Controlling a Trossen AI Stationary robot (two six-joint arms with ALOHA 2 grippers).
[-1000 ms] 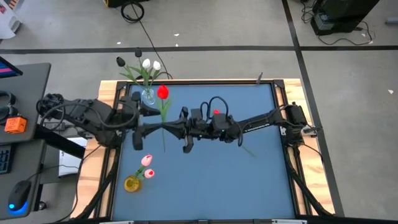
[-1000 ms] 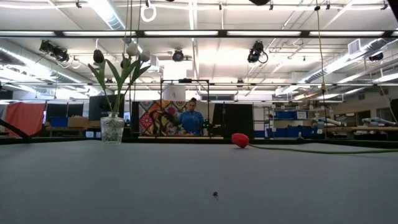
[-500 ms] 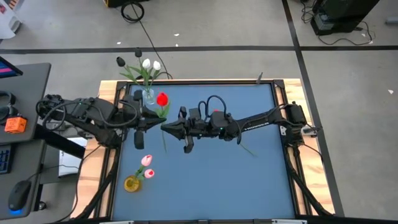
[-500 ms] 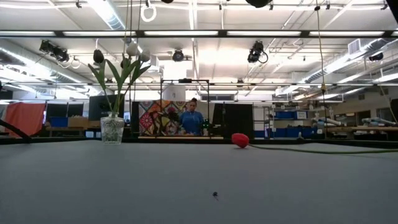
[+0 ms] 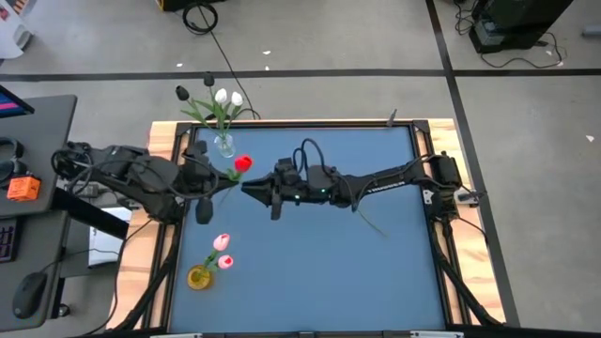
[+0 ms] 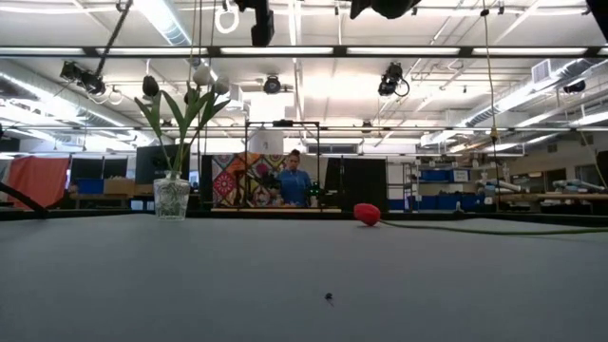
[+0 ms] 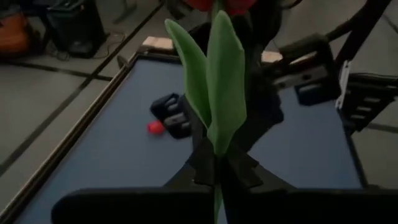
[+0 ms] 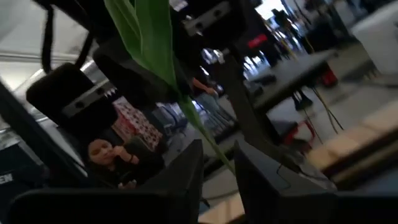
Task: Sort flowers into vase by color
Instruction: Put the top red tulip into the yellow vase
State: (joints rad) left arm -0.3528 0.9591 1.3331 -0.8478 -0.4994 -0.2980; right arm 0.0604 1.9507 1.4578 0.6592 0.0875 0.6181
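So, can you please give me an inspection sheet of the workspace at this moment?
Surface: blue table, one small dark speck.
Job's things: red tulip held above the table; second red tulip lying on the table; clear vase with white tulips; yellow vase with pink tulips.
Clutter: nothing seen.
Grippers: left gripper shut on the red tulip's stem; right gripper part open and empty, just clear of the same stem.
Cables: looped cable on the right arm; floor cable beyond the table.
Surroundings: desk beside the left arm; person far behind.
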